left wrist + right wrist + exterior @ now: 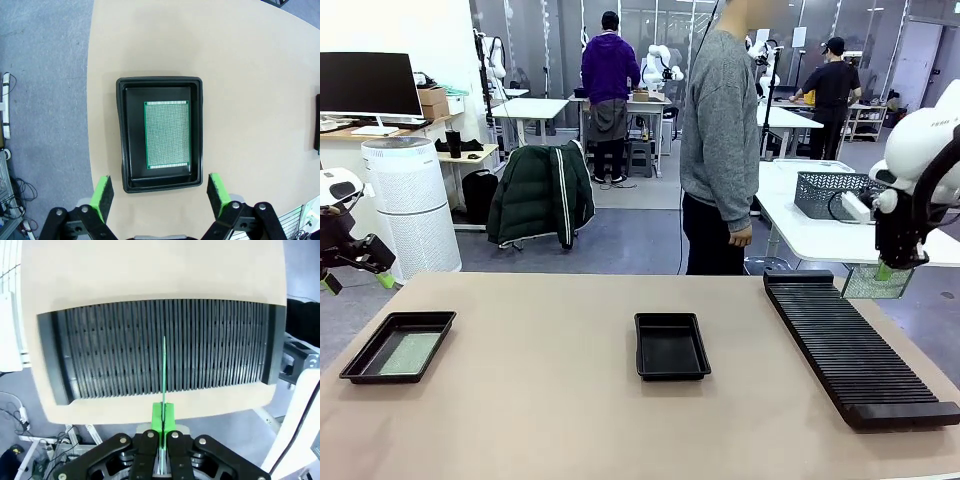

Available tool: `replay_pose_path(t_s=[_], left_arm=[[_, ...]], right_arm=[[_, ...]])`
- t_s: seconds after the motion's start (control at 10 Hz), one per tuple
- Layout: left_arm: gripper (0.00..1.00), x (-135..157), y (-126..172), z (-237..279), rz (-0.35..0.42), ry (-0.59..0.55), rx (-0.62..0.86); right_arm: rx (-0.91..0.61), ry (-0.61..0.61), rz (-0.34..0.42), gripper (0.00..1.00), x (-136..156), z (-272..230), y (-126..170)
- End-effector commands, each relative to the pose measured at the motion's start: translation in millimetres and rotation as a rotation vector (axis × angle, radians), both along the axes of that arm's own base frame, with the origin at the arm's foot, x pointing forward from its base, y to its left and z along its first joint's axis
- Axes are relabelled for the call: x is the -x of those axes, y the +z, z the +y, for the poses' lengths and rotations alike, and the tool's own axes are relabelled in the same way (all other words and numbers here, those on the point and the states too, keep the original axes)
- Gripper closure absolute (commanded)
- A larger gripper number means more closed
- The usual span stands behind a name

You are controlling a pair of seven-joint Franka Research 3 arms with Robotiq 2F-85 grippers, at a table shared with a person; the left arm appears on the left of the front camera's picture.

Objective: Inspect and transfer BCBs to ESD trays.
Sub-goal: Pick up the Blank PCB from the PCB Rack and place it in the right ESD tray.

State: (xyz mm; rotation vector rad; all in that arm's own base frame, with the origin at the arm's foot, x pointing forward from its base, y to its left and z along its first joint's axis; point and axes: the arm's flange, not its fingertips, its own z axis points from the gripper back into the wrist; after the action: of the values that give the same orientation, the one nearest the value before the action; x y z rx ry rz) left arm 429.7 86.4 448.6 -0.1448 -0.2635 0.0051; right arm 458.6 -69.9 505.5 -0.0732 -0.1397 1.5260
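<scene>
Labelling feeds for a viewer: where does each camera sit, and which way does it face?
Front view: fixed on the robot's side, facing across the table at a standing person; left claw and right claw at the edges.
Left wrist view: on the left arm, looking down on a tray holding a board; its open pads rise from below.
Right wrist view: on the right arm, looking down on the rack; its claw grips a second board edge-on.
Shared: front and left wrist show that tray; front and right wrist, the rack.
</scene>
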Motion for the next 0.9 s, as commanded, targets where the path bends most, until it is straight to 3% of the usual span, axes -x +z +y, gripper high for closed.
replay_pose_path(t_s=[0.0,0.4,0.8], left_arm=[[0.00,-0.4,-1.7,2.3,0.002,-0.003,-0.006],[0.00,-0.4,-1.7,2.3,0.002,-0.003,-0.006],[0.00,-0.4,-1.7,2.3,0.002,-0.003,-0.006]], right_arm=[[0.000,-0.033,0.041,0.98,7.1,0.7,35.3],[-0.036,-0.063,0.063,0.98,22.5,-0.3,100.7],[-0.052,-0.099,0.052,0.98,36.0,0.0,132.0]])
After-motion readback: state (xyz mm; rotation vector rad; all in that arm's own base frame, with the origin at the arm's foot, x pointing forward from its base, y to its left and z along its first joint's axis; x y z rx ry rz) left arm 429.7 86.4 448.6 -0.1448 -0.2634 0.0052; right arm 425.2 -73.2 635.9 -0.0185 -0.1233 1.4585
